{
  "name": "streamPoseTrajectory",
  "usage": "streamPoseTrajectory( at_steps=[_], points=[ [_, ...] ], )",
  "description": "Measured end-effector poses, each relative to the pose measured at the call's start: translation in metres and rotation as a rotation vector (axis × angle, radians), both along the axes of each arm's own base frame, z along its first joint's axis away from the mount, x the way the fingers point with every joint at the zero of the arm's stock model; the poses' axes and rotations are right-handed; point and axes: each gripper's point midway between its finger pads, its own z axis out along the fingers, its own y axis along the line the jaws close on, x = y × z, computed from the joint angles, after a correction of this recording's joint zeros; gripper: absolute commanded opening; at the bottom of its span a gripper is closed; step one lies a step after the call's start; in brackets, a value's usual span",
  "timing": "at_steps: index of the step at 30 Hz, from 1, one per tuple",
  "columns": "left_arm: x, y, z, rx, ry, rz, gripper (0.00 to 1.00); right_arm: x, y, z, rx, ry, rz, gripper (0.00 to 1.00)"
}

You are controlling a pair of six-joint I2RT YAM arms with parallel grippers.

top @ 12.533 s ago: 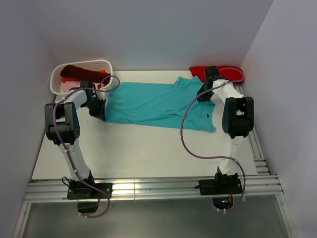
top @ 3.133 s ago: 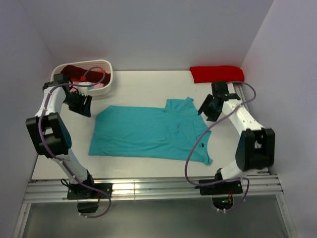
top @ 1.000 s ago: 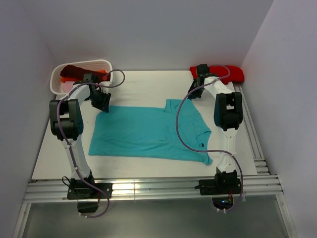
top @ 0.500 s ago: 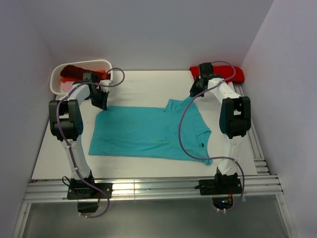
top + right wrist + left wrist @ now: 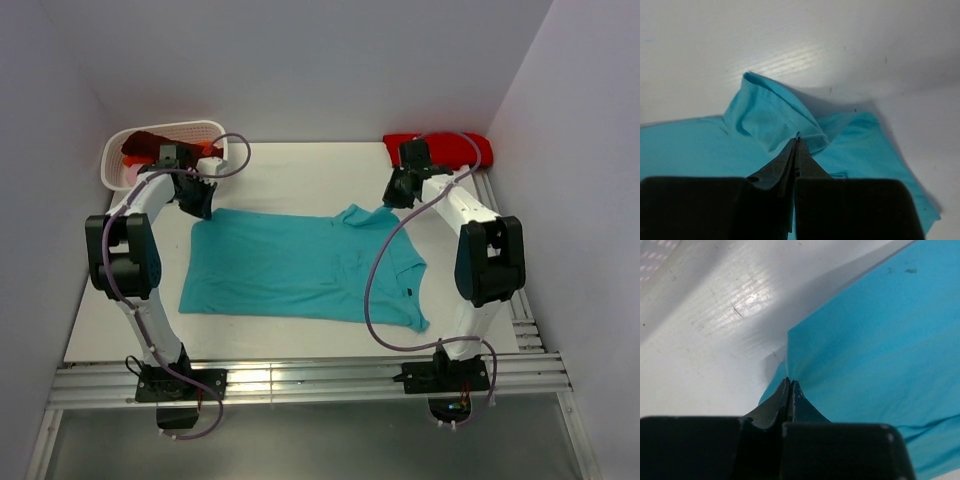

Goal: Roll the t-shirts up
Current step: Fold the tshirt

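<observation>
Nearest to us, the teal t-shirt (image 5: 290, 265) lies spread flat on the white table (image 5: 300, 165), its hem to the left and its collar and sleeves to the right. At its far left corner the left gripper (image 5: 789, 382) has its jaws pressed together on the cloth edge, which is raised slightly off the table with a shadow beneath it. At the far right sleeve the right gripper (image 5: 797, 139) is likewise pinched tight on a raised fold of the same shirt. Farther back, in the far left corner, stands a white basket (image 5: 215, 127) with open-work sides. It holds a maroon t-shirt (image 5: 150, 143) heaped on top, an orange t-shirt (image 5: 207, 148) at its right end, and a bit of pink t-shirt (image 5: 130, 175) low on its left, though from above we cannot be sure how much of that last one there is. In the far right corner a red t-shirt (image 5: 470, 148) lies bunched on the table, outside the basket. We count one basket with three shirts in it, two shirts on the table, and two grippers, both on the teal one.
</observation>
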Motion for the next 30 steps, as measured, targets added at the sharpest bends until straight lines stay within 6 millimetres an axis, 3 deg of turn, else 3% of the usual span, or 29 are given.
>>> streamPoseTrajectory(
  at_steps=[5,15,25,30],
  points=[
    [-0.016,0.004,0.007,0.036,-0.016,-0.041,0.0,-0.023,-0.003,-0.007,-0.041,0.021,-0.007,0.0],
    [-0.049,0.015,0.0,0.123,0.001,-0.12,0.0,-0.074,-0.015,0.023,-0.061,-0.054,-0.052,0.0],
    [-0.068,0.01,-0.005,0.143,0.018,-0.162,0.0,-0.12,-0.039,-0.004,-0.123,0.003,-0.154,0.0],
    [-0.073,-0.001,-0.009,0.145,0.025,-0.192,0.0,-0.131,-0.052,-0.01,-0.143,0.017,-0.205,0.0]
  ],
)
